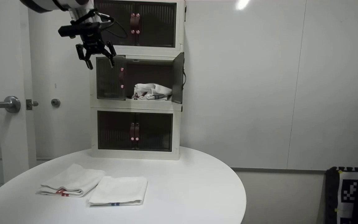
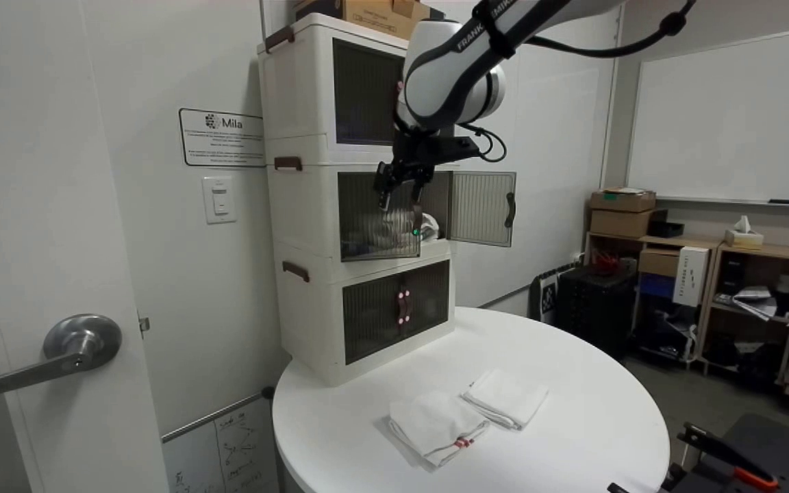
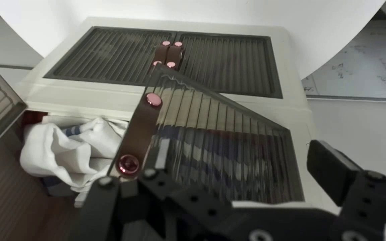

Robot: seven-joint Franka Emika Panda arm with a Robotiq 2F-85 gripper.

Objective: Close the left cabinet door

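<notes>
My job is the left cabinet door (image 1: 108, 77), the smoky ribbed panel filling the left half of the middle tier. It stands ajar: the hinge edge sits at the left of the frame, while the free edge, with its brown strap handle (image 3: 139, 132), juts out toward the near side. So the closing is not done. I judge that only part of the swing is left, a push on that free edge toward the far side until it meets the frame.

My end effector (image 1: 100, 64) is spread wide and holds nothing. It hangs by the upper part of the door; the wrist view puts one of its fingers (image 3: 162, 154) close beside the strap, but I can't tell whether they touch. I'd expect a plain push to do, with no grasp.

Right of my door, the cabinet (image 1: 137, 105) shows a crumpled white cloth (image 1: 152, 91) inside, and beyond that the right-hand panel (image 1: 178, 77) is swung well out; the task doesn't ask for that one. The top-tier doors (image 1: 155, 28) and bottom-tier doors (image 1: 154, 133) look closed. Below, nearer on the white surface (image 1: 197, 186), lie a red-marked folded cloth (image 1: 73, 182) and, to its right, a blue-marked one (image 1: 120, 190).
</notes>
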